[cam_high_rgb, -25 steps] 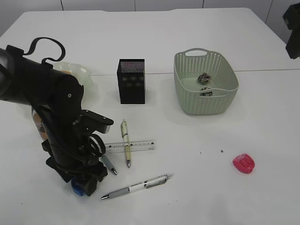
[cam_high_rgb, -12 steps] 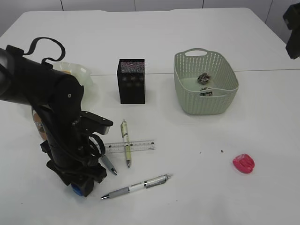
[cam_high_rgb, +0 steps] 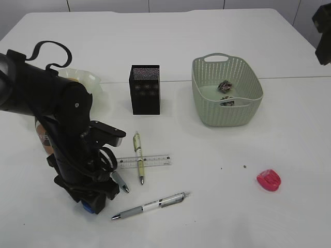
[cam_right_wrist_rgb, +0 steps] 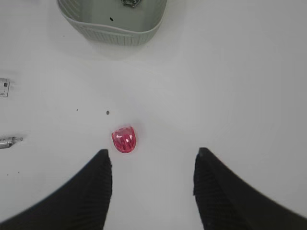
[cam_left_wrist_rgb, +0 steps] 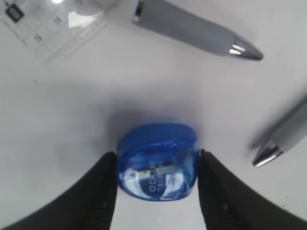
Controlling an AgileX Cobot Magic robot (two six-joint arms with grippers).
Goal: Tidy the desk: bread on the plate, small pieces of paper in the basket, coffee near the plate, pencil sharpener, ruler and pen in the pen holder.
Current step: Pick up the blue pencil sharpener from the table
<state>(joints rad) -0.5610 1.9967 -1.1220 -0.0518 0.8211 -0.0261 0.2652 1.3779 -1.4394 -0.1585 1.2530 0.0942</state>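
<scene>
Two fingers of left hand pressing blue sharpener; arm bent low over table.

holder left of basket | ruler under pen

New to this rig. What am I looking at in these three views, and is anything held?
It is a two-armed table robot tidying a desk. The wide picture comes from a camera in front; the other two from cameras on each wrist, looking down past the fingers.

The left gripper is down on the table, its fingers at both sides of a blue pencil sharpener; whether they grip it yet is unclear. The right gripper hangs open above a pink sharpener, holding nothing.

Also on the table: black pen holder, green basket with paper scraps, clear ruler, three pens.
</scene>
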